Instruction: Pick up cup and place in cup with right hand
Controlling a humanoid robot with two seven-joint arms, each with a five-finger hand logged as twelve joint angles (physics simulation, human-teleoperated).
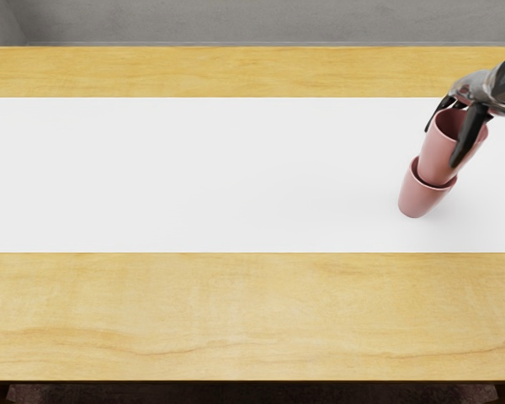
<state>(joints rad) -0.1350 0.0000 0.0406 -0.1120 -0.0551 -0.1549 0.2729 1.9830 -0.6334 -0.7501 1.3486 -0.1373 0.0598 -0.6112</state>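
Right robot hand (478,94) – clamped on the upper glossy pink tapered cup (438,153). Left to right: the matching lower pink cup (419,200) stands on the white strip; the upper one's base is at its mouth, long axes nearly aligned – judged to need lowering towards the lower cup, then release.

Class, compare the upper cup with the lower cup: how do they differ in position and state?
The upper cup is gripped by the right hand, while the lower cup stands on the white strip with no fingers on it.
The upper cup's mouth has nothing visible inside; the lower cup's mouth is largely covered by the upper cup's base.
Both are pink and narrow toward the base.
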